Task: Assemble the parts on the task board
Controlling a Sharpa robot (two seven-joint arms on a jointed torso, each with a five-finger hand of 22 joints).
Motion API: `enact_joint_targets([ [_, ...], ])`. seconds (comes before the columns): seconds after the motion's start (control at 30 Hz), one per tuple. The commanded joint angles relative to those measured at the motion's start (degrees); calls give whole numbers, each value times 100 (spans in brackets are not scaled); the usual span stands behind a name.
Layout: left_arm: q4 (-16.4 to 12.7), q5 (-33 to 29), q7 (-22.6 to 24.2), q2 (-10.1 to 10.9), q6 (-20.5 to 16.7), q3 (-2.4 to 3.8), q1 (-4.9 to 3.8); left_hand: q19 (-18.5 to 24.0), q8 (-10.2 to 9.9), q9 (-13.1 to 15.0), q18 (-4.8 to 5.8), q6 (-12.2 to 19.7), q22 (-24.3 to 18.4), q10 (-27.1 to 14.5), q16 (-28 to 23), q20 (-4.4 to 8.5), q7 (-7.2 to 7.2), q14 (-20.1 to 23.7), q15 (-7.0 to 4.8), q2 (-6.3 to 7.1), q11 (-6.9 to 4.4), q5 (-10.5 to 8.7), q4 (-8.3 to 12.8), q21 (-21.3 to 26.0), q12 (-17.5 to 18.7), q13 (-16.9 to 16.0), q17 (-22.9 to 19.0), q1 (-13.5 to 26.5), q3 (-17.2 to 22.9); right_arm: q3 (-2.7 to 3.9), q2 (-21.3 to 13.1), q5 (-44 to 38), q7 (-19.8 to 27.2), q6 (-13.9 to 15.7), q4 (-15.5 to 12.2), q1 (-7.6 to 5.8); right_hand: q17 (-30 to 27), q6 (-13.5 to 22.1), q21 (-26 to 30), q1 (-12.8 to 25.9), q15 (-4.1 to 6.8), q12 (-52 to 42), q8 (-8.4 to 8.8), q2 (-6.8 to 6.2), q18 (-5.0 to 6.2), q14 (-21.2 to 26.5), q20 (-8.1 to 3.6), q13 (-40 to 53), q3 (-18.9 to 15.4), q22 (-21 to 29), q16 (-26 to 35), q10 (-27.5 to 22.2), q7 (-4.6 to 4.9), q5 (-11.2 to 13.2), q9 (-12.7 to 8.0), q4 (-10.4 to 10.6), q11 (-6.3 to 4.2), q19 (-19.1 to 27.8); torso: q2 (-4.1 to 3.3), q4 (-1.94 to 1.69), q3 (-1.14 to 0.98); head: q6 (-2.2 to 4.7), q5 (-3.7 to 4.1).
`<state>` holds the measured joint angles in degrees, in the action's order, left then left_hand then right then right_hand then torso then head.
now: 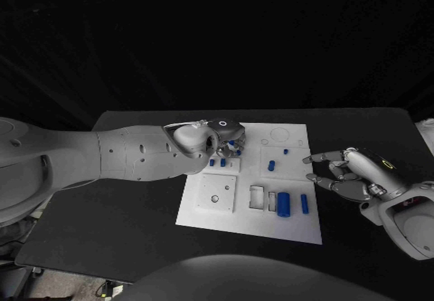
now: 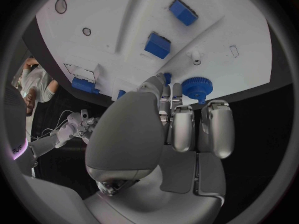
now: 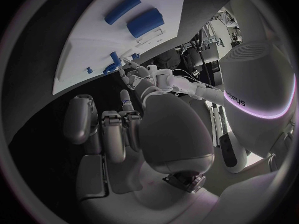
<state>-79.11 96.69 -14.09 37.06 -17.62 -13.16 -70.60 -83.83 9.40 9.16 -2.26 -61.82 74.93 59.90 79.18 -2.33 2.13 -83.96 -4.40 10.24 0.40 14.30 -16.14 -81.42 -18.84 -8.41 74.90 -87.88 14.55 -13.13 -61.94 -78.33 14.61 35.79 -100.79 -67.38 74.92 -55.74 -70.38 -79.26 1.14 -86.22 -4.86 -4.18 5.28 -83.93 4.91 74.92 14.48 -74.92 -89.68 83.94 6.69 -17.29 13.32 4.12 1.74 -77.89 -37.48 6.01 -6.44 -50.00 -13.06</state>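
Two hands are in my feed. My left hand hangs over the far-left part of the board, fingers bunched downward over a small blue part. From the left wrist camera I see a blue gear just beside the fingertips, but I cannot tell whether they grasp it or only touch it.

My right hand hovers off the board's right edge, at about 3 o'clock from the board's middle, over bare table; it is released, fingers spread and curled toward the board, holding nothing.

For writing, I can only half read some lettering on the white body seen in the right wrist view, too small to make out. On the board I read nothing.

Several blue parts lie on the board: a large cylinder and a thin one at about 4 o'clock from the middle, near the right hand but apart from it; a short peg toward 1 o'clock; a tiny piece farther back; and two small pegs just beside the left hand, on its near side.
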Motion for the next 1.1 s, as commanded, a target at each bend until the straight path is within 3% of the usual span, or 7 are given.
enact_joint_targets([
  [0.03, 19, -65, 75, -36, -43, 0, 17, -231, -42, -10, 24, 20, 1238, -13, -27, 12, -17, -301, 28, -11, 39, 40, 4, 23, 21, 9, 128, -39, 51, -1, 11, -22, -51, -150, 1, 3, 1508, -46, 12, 62, 34, -4, -43, 5, -93, -607, 0, 999, 7, -936, -32, 278, -8, -28, 10, 32, -5, -29, 0, 2, 1, 0, -6],
  [0.43, 74, -115, 174, -91, -130, 0, 29, -218, -99, -37, 19, 54, 1230, -53, -46, -17, -123, -286, 60, -16, 79, 43, 31, 54, 57, 33, 91, -114, 229, -1, 16, -52, -128, -243, 9, 7, 1508, -81, 27, 38, 29, -4, -63, 13, -90, -607, 3, 1000, 17, -931, -32, 277, -12, -32, 34, 17, 1, -17, 1, 3, -1, 0, -8],
  [1.1, 115, -126, 133, -144, 90, 0, 39, -184, -84, -31, 3, -25, 1211, 34, -158, -25, -113, -231, 56, 29, 57, -43, 123, 125, 1, 6, -56, -199, 390, -2, 24, -57, -181, -329, 28, 14, 1508, -99, 26, 30, 27, -5, -73, 16, -90, -607, 4, 1002, 20, -932, -32, 277, -13, -31, 44, 12, 4, -17, 0, 1, -1, 0, -18],
])
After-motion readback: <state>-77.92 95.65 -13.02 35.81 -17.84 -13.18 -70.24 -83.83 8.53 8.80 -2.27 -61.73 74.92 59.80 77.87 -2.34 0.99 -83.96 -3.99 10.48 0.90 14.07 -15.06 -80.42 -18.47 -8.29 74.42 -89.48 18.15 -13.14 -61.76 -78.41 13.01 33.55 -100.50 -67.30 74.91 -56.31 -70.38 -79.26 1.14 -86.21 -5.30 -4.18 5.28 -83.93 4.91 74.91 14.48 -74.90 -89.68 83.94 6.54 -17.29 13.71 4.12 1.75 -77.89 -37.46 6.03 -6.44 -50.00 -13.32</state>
